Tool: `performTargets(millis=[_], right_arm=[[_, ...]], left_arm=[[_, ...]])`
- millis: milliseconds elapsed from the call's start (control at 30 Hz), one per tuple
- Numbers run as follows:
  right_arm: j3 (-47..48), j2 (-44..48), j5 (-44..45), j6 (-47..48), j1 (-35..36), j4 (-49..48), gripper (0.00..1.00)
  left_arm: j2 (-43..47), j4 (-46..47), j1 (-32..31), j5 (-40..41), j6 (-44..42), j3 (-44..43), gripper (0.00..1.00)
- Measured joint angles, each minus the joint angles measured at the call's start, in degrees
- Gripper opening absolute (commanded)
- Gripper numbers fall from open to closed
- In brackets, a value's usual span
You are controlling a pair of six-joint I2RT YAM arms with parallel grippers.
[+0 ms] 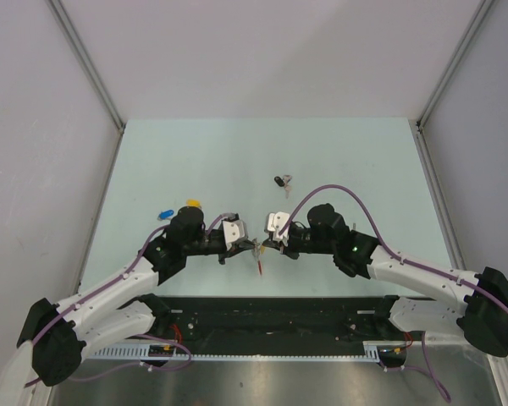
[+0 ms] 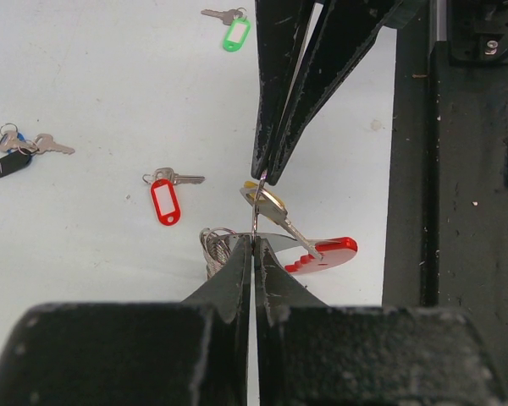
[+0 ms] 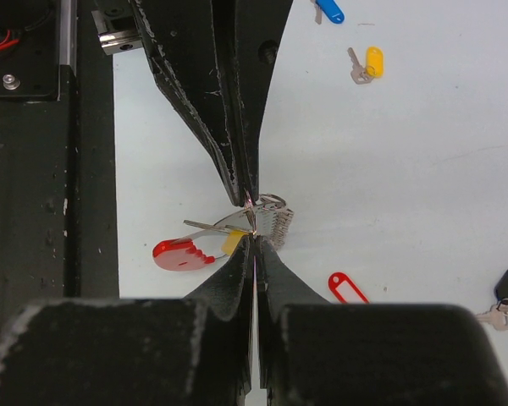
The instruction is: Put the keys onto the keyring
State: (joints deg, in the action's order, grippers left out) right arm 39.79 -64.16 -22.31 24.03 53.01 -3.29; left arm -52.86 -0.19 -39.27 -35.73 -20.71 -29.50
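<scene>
The keyring (image 2: pixel 330 252) is held well above the table (image 2: pixel 85 85), near its front edge, between the two arms. Its red band and its grey chain (image 2: pixel 213 250) hang beside the fingertips. The left gripper (image 2: pixel 254 244) is closed on it, as it seems, at the chain side. The right gripper (image 2: pixel 267 175) is closed as well, with its tips facing those of the left one. The key with a yellow tag (image 2: pixel 273 210) appears to be pinched in it by a thin wire ring.

The step in hand is judged to be the threading. For this, the wire ring should be kept taut and both grips firm. The key should be slid along by small turns of one wrist only, so that nothing is pulled out of the other jaws.

One keyring is counted. Six tagged keys are seen. One is held, and five lie loose on the table: a red tag (image 2: pixel 165 201), a green tag (image 2: pixel 234 32), a black tag (image 2: pixel 8 163), a blue tag (image 3: pixel 328 10) and a second yellow tag (image 3: pixel 368 63).
</scene>
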Motion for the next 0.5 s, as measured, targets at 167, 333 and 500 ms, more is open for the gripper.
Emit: performTargets(millis=[167, 333, 500], right_arm=[[0.0, 0.0, 0.0, 0.0, 0.0, 0.0, 0.00], [0.0, 0.0, 0.0, 0.0, 0.0, 0.0, 0.00], [0.0, 0.0, -0.1, 0.0, 0.0, 0.0, 0.00]], left_arm=[[0.0, 0.0, 0.0, 0.0, -0.3, 0.0, 0.00], [0.0, 0.0, 0.0, 0.0, -0.3, 0.0, 0.00], [0.0, 0.0, 0.0, 0.0, -0.3, 0.0, 0.00]])
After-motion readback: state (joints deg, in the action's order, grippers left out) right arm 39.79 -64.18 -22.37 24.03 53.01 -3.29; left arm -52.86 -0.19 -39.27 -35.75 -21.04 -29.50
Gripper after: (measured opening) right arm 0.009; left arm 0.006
